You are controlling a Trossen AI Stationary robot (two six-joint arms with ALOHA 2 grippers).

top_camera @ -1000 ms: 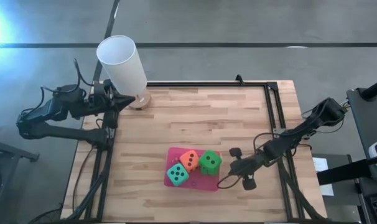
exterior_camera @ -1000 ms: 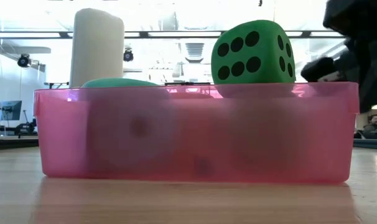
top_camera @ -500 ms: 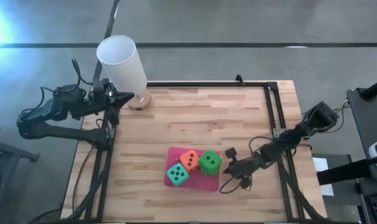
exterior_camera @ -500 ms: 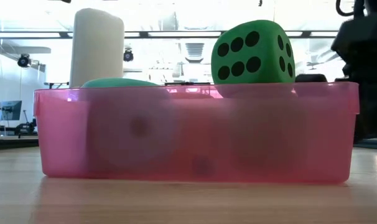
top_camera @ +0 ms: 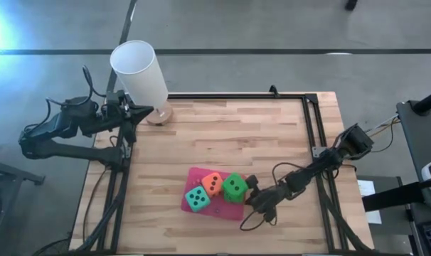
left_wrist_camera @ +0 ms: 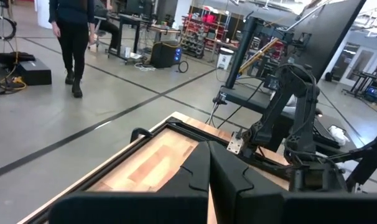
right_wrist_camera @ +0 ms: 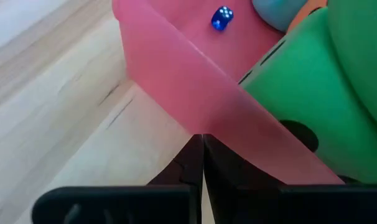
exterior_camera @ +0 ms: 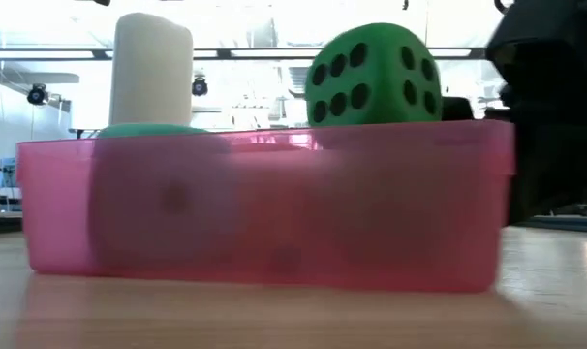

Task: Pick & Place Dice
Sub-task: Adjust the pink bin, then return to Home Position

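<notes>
Overhead, a pink translucent tray [top_camera: 233, 211] sits toward the front-centre of the wooden desk [top_camera: 222, 135] and holds four large dice: a teal die [top_camera: 196, 200], an orange die [top_camera: 213, 185] and two stacked green dice [top_camera: 235, 188], packed side by side and touching. At desk height the upper green die [exterior_camera: 373, 74] rises above the tray's rim, the teal one showing only as a low dome. A tiny blue die [right_wrist_camera: 222, 17] lies on the tray floor in the right wrist view. The right gripper [top_camera: 252, 201] lies low at the tray's right wall, its fingers [right_wrist_camera: 195, 158] pressed fully together, holding nothing and meeting the pink wall. The left gripper [top_camera: 134, 114] rests at the desk's far left corner beside a tall white cylinder [top_camera: 140, 73], its fingers [left_wrist_camera: 201, 165] likewise closed and empty. A person [left_wrist_camera: 73, 37] walks on the floor beyond.
</notes>
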